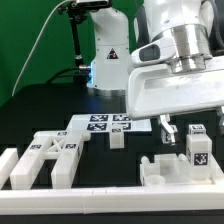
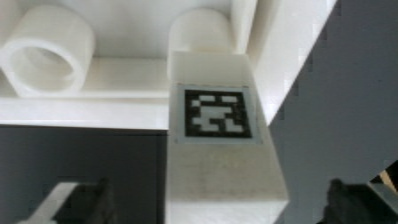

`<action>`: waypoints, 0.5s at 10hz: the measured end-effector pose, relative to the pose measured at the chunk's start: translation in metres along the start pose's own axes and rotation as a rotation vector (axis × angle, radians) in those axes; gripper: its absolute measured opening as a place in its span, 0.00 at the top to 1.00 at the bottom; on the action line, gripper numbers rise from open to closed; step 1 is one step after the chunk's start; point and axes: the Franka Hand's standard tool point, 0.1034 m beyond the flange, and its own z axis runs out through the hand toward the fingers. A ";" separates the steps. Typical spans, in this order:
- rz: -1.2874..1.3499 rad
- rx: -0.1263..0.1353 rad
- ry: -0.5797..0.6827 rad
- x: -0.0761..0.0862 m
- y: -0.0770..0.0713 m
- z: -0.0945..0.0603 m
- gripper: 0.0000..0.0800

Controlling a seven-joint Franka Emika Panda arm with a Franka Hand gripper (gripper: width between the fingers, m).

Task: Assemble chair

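In the exterior view my gripper [image 1: 180,128] hangs just above the chair parts at the exterior view's right. Below it are a low white blocky chair piece [image 1: 168,172] and an upright white bar with a tag [image 1: 198,148]. In the wrist view the tagged white bar [image 2: 221,112] runs down between my two dark fingertips [image 2: 68,202]. My gripper [image 2: 217,205] is open, with a dark gap on each side of the bar. Rounded white parts [image 2: 54,62] lie beyond it. More white tagged chair parts [image 1: 48,155] lie at the exterior view's left.
The marker board [image 1: 105,123] lies flat in the middle, with a small white cube [image 1: 118,138] in front of it. A white rail [image 1: 70,192] edges the table's front. The arm's white base [image 1: 108,60] stands at the back.
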 end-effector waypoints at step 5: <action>0.029 0.002 -0.024 -0.002 -0.001 0.002 0.19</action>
